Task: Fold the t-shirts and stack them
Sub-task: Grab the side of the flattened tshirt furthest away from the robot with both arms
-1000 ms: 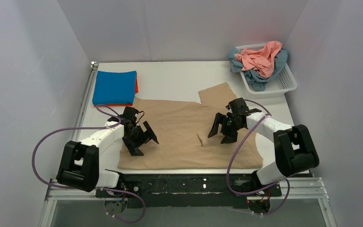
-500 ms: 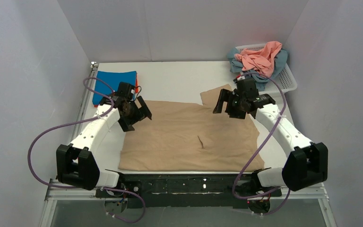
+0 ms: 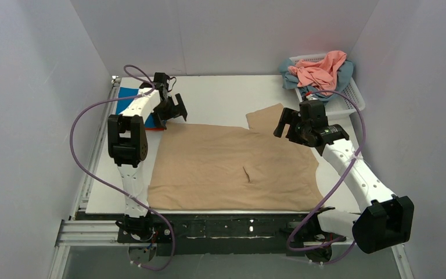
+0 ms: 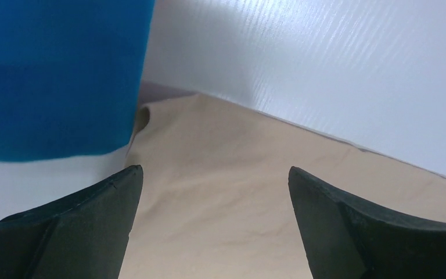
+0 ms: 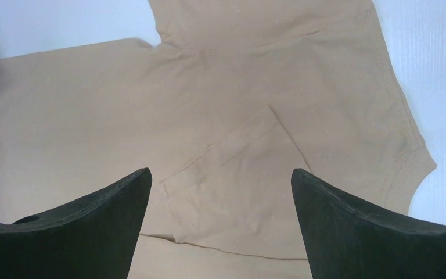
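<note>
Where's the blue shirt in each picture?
Top external: the blue shirt is at the upper left, partly hidden.
Left wrist: it fills the top left corner.
Right wrist: not in it.
Shared landmark: the tan shirt, spread flat, shows in all three views.

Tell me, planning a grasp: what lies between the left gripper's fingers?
A corner of the tan shirt, flat on the white table beside the blue shirt; the left wrist view shows it.
</note>
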